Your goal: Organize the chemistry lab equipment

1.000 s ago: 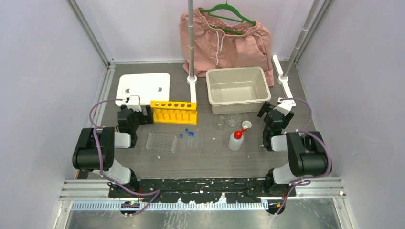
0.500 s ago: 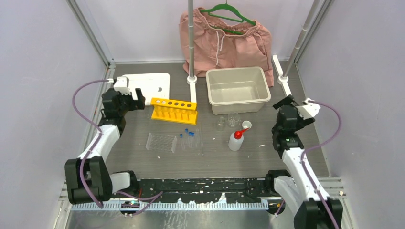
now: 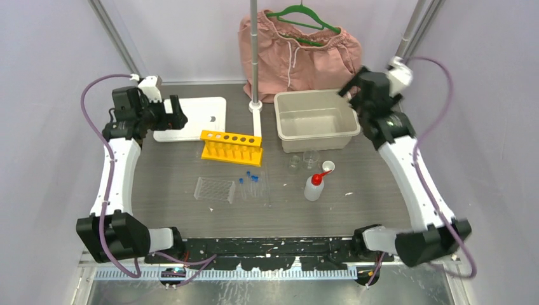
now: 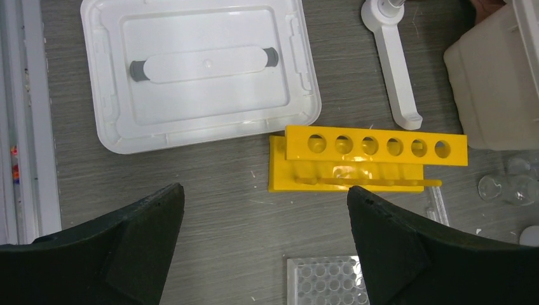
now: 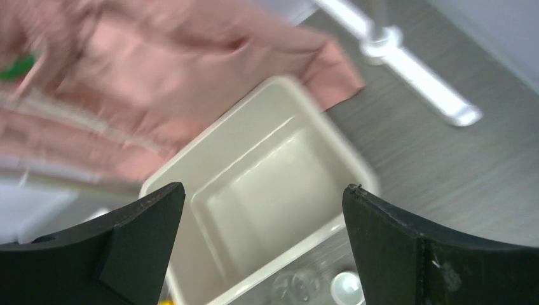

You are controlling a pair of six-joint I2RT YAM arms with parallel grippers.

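Left end effector [image 3: 177, 113] and right end effector [image 3: 354, 88] hang wide open, empty — best lower the left straight over the yellow rack [image 4: 375, 147], gripping across its top plate.

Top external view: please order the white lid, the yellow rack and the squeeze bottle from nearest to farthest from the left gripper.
1. The white lid, far left, partly under the left gripper.
2. The yellow rack, left of centre, closer to the arm bases.
3. The squeeze bottle, right of centre.

Grey table [image 3: 191, 219] (wood-grain) holds white lid [image 3: 191, 117], yellow rack [image 3: 232, 147], beige bin [image 3: 316, 121]. Nearer: clear tray [image 3: 214, 189], blue-capped tubes [image 3: 254, 183], beakers [image 3: 310, 159], squeeze bottle [image 3: 313, 189].
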